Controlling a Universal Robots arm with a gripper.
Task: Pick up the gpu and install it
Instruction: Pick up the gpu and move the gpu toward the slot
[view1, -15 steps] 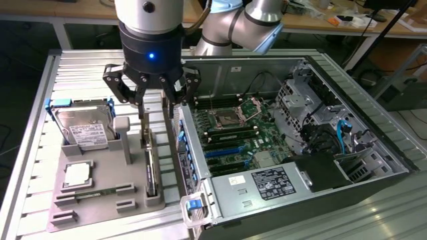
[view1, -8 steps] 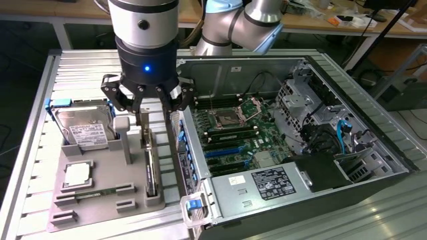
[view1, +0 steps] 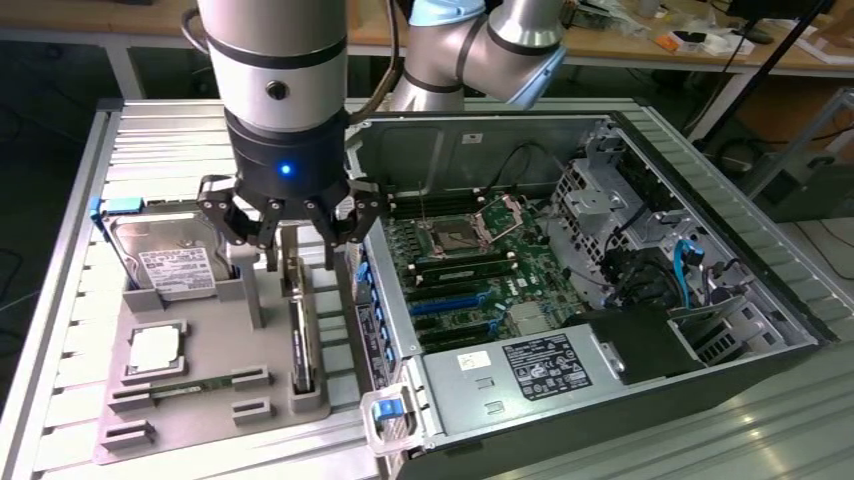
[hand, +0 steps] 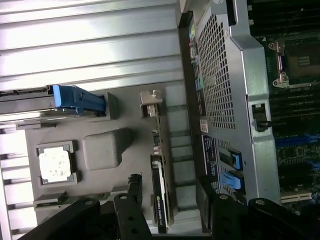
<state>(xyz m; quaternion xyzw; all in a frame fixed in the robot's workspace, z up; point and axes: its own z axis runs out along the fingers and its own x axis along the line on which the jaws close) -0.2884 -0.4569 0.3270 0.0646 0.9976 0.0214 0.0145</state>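
Observation:
The gpu (view1: 302, 335) stands on its long edge in a slot of the grey holder tray (view1: 200, 425), a thin dark card beside the open computer case (view1: 721, 290). In the wrist view the gpu (hand: 162, 185) runs lengthwise, with its silver bracket (hand: 151, 100) at the far end. My gripper (view1: 291, 252) hangs just above the card's far end. It is open, with dark fingers (view1: 247, 240) on either side of the card's line and nothing between them. In the wrist view the gripper (hand: 172, 207) straddles the card, and a gap shows on both sides.
A silver hard drive (view1: 167, 262) with blue rails stands in the tray at the exterior view's left. A processor chip (view1: 156, 347) and a green memory stick (view1: 187, 387) lie in front of it. The motherboard (view1: 467, 270) with blue slots (view1: 447, 302) lies inside the case.

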